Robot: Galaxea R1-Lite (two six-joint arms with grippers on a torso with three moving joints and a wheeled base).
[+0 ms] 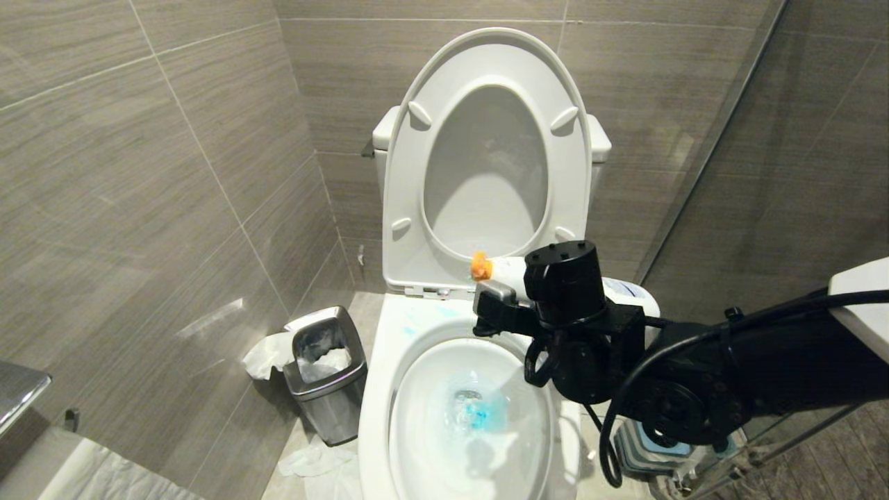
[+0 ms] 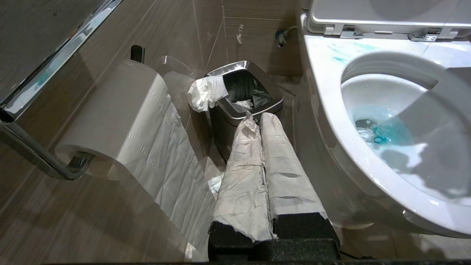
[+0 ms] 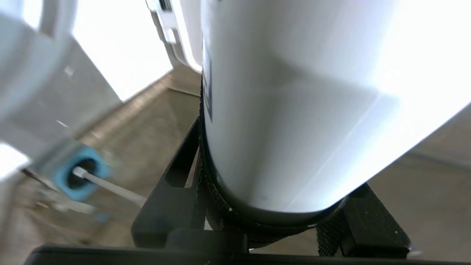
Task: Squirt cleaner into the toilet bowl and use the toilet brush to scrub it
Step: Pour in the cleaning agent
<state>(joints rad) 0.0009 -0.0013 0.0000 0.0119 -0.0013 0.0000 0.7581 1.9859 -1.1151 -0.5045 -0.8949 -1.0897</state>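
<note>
The toilet bowl (image 1: 479,444) lies below the right pincer (image 1: 517,292), blue liquid already pooled in its water. The pincer clamps the cleaner (image 3: 294,110), orange nozzle towards the raised seat. The toilet brush (image 3: 106,184) stands in its holder (image 3: 79,176) beside the pincer, bristles hidden. Left pincer (image 2: 263,125) closed, paper-wrapped, idle near the bin (image 2: 246,95).

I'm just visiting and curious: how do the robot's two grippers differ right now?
The right gripper is clamped on the white cleaner bottle, held above the toilet bowl; the left gripper holds nothing and hangs low beside the bowl, pointing toward the steel waste bin. The left's jaws are pressed together and wrapped in white paper; the right's are bare black, spread around the bottle. Both have two jaws.
</note>
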